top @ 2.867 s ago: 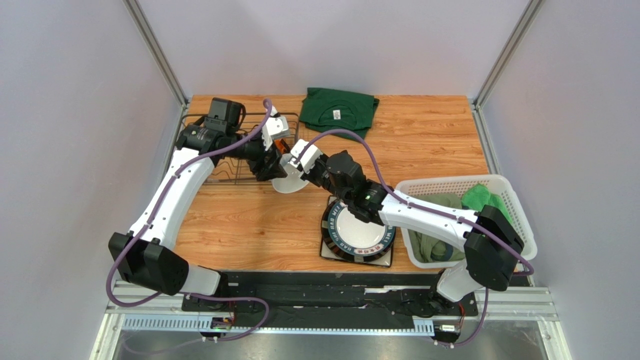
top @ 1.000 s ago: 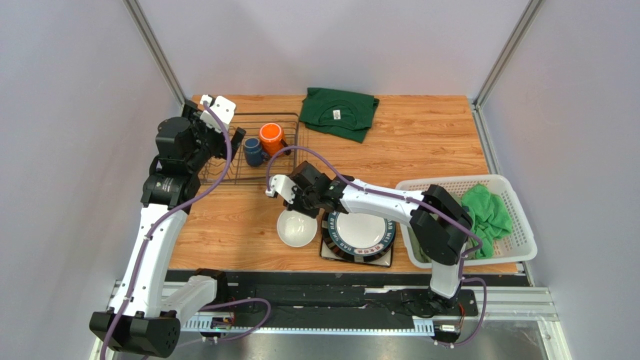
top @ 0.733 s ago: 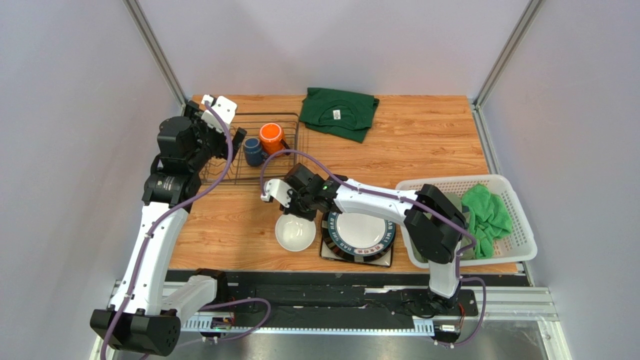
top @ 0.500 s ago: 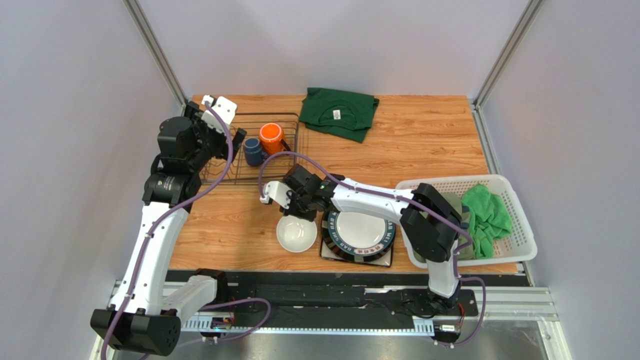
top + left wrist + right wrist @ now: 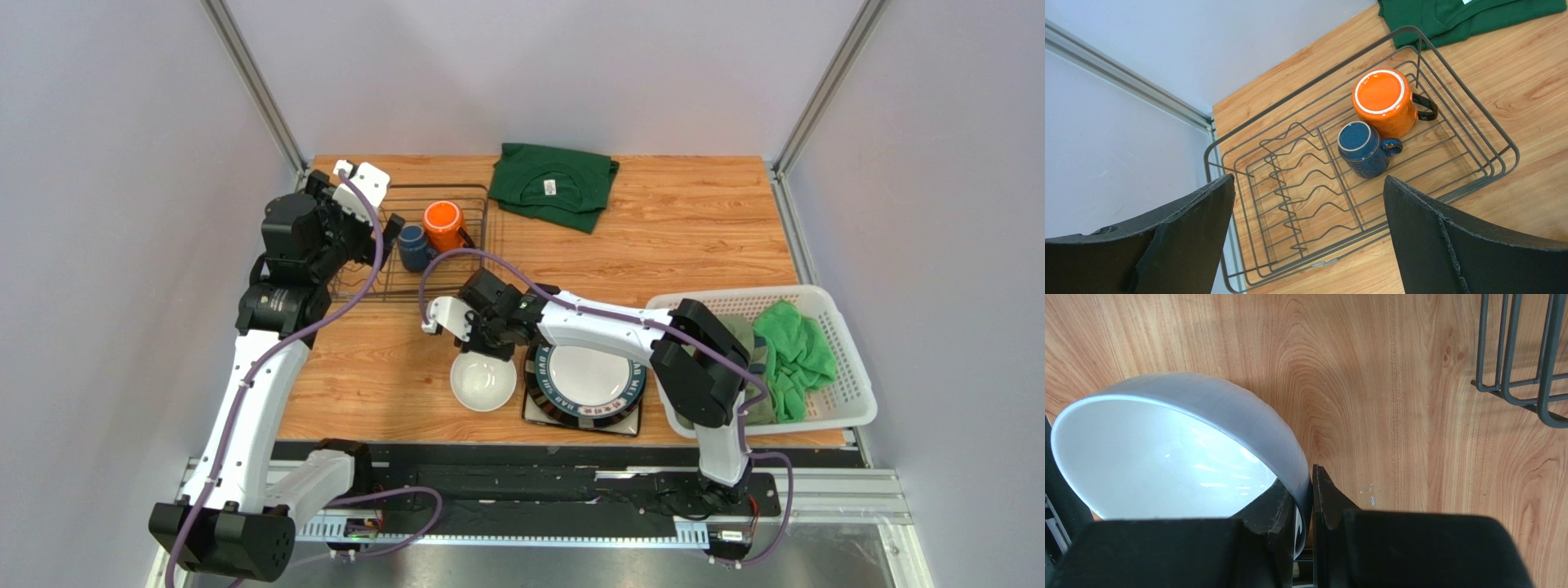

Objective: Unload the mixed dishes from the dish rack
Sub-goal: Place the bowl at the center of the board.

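Observation:
The dish rack (image 5: 481, 235) (image 5: 1470, 184) stands at the back left and holds an upturned orange mug (image 5: 442, 224) (image 5: 1384, 101) and a dark blue mug (image 5: 412, 245) (image 5: 1363, 147). My left gripper (image 5: 363, 230) (image 5: 1309, 182) hangs open above the rack's bare left half. My right gripper (image 5: 481, 343) (image 5: 1310, 478) is shut on the rim of the small white bowl (image 5: 482, 382) (image 5: 1168, 453), which is tilted low over the table, in front of the rack. A round dark-rimmed plate (image 5: 586, 375) lies right of the bowl, with a square edge showing under it.
A folded dark green shirt (image 5: 552, 184) (image 5: 1468, 15) lies at the back of the table. A white slatted basket (image 5: 748, 295) with green cloths stands at the right edge. Grey walls close in the left and right sides.
My right gripper carried the bowl from beside the rack down and toward the near edge, beside the plate. My left gripper drew back from the mugs and now hovers, almost still.

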